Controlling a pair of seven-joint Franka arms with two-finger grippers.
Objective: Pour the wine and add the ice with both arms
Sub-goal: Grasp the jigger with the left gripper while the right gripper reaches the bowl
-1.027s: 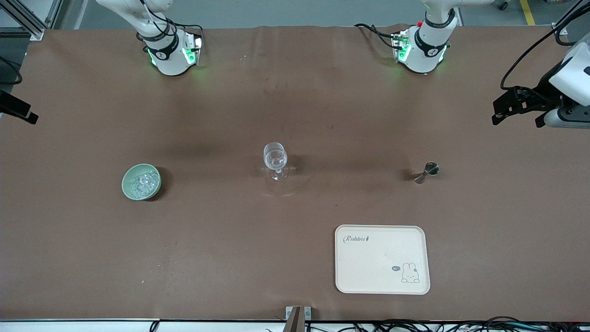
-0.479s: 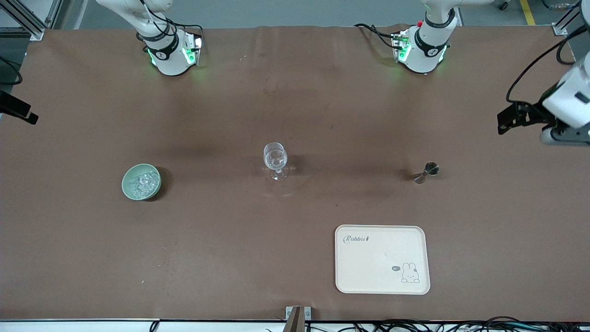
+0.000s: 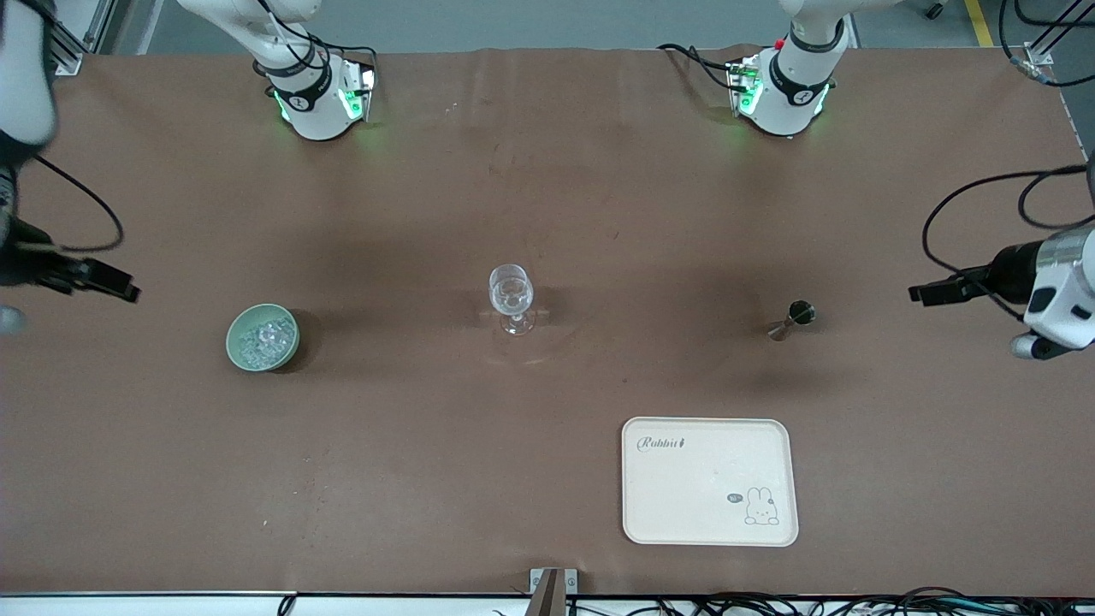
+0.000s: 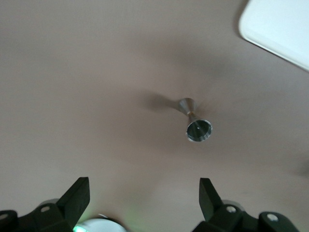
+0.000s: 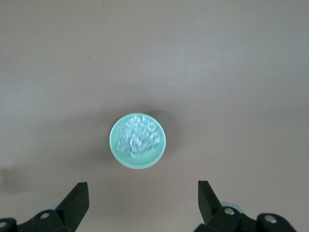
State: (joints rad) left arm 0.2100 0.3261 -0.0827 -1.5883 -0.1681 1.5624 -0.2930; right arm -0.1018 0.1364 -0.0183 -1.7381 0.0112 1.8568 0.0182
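Brown cloth covers the table (image 3: 547,171), and both arms hang their hands over its two ends. At the right arm's end, the right gripper (image 3: 120,287) is up in the air over the bare cloth near the table's edge, its black fingers (image 5: 77,198) spread wide with nothing between them. Just toward the middle from it sits a pale green bowl (image 3: 263,337), and the ice (image 3: 264,335) lies heaped inside it as a pile of small clear cubes; the right wrist view looks straight down on that bowl (image 5: 138,140) and the ice (image 5: 139,136) in it.

Near the middle of the table a clear stemmed wine glass (image 3: 511,297) stands upright, well apart from the bowl. Toward the left arm's end a small steel jigger (image 3: 791,318) stands on the cloth, at about the same distance from the front camera as the glass. Nearer to that camera than the jigger lies a cream tray (image 3: 710,481) with a rabbit drawing and nothing on it.

The left gripper (image 3: 928,293) hangs over the cloth near the jigger, apart from it, its fingers (image 4: 77,199) also spread wide and holding nothing; the left wrist view shows the jigger (image 4: 195,123) and a corner of the tray (image 4: 277,24)
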